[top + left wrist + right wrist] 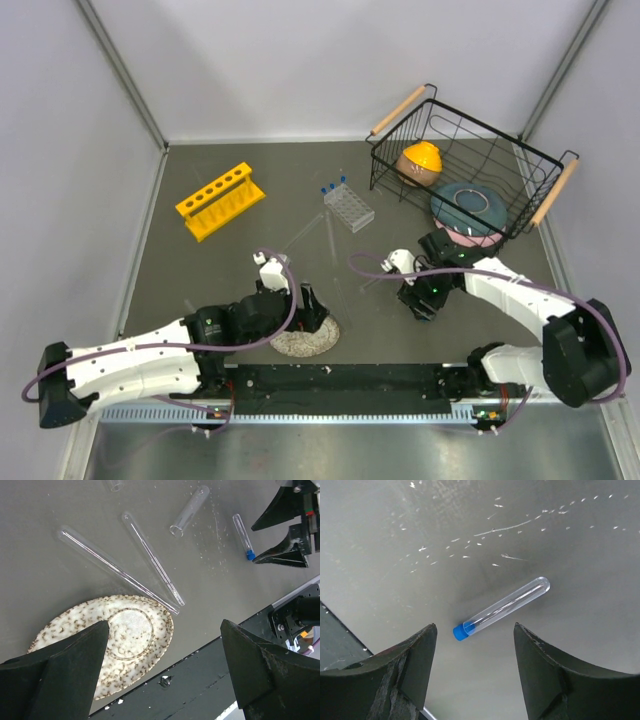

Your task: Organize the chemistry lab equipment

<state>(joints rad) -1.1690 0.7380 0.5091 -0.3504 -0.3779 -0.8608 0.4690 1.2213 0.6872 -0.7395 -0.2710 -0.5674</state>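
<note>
1. Grey walls close in a dark grey table (200, 270), with both arms mounted at its near edge.
2. A yellow rack (220, 200) with six holes stands at the far left, well apart from both grippers.
3. A clear plastic rack (350, 210) sits near the middle of the far side, between the yellow rack and a black wire basket (400, 110). The racked vials (333, 186), blue-capped, stand upright at its far end.
4. The basket, at the far right, holds an orange bowl (420, 160) and stacked plates (465, 205).
5. The left gripper (165, 625) hovers over the far side of a speckled disc (131, 626) that lies flat on the table. Its fingers are spread wide and hold nothing.
6. The first long test tube (120, 570) lies flat on the table, one end just beside the disc's rim. The second long test tube (152, 560) lies next to it at a slight angle, the two drawing close at the end nearer the disc.
7. A short uncapped tube (189, 510) lies farther out, apart from the long ones.
8. A loose vial (502, 607) with a blue cap lies flat on the table to the right of the other tubes. In the right wrist view it sits in the gap between the fingers of the right gripper (474, 627), cap end nearest the camera.
9. The right gripper's fingers are parted well wider than the vial and grip nothing. Neither finger touches the vial.
</note>
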